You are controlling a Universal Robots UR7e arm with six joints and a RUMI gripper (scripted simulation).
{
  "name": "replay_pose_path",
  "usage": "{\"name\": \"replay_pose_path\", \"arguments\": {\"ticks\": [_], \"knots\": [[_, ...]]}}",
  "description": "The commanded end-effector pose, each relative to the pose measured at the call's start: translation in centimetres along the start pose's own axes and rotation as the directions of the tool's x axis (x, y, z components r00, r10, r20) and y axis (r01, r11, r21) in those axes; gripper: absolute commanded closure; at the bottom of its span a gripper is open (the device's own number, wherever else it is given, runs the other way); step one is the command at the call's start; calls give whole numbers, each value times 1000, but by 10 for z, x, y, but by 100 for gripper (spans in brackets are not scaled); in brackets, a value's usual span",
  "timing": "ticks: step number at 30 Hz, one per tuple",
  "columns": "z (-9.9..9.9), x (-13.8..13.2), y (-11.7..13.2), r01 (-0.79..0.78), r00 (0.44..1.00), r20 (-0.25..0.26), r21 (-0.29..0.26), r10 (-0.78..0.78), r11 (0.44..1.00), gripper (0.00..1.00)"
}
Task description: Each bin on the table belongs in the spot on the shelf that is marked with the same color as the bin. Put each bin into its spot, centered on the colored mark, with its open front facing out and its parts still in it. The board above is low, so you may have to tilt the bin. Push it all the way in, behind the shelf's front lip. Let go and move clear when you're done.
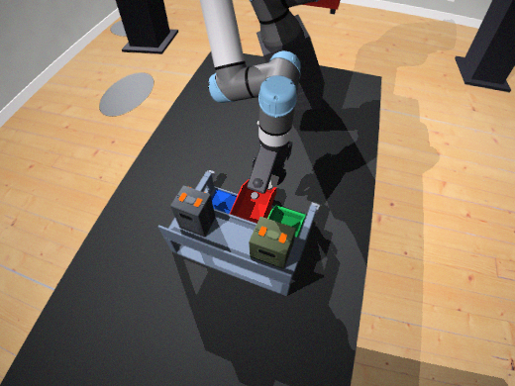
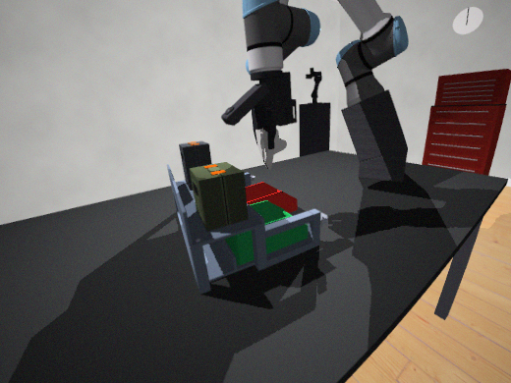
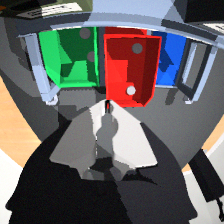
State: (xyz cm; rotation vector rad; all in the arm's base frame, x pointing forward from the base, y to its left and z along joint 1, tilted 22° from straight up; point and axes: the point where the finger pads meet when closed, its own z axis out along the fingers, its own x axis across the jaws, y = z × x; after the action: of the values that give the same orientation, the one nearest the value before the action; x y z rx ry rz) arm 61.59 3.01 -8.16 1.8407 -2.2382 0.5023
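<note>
A grey shelf (image 1: 233,260) (image 2: 291,219) (image 3: 31,50) stands on the black table (image 1: 124,281). Three bins sit side by side under its top board: blue (image 1: 224,202) (image 3: 167,60), red (image 1: 250,207) (image 2: 267,192) (image 3: 125,70) and green (image 1: 288,218) (image 2: 255,245) (image 3: 67,57). The red bin reaches further out of the shelf than its neighbours. Grey round parts lie in the red bin and the green bin. My gripper (image 2: 267,162) (image 3: 107,100) is shut and empty. It hangs just in front of and above the red bin's open end, without touching it.
A dark grey box (image 1: 192,212) (image 2: 194,153) and an olive box (image 1: 271,243) (image 2: 218,192), both with orange clips, stand on the shelf's top board. A red tool cabinet (image 2: 467,122) stands beyond the table. Black pillars (image 1: 144,14) stand on the floor.
</note>
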Motion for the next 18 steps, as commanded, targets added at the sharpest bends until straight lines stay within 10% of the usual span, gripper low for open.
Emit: {"name": "replay_pose_path", "arguments": {"ticks": [1,18], "knots": [[0,0,1,18,1000,1,2,-18,1000,100],[11,9,18,294,956,9,14,-294,956,100]]}}
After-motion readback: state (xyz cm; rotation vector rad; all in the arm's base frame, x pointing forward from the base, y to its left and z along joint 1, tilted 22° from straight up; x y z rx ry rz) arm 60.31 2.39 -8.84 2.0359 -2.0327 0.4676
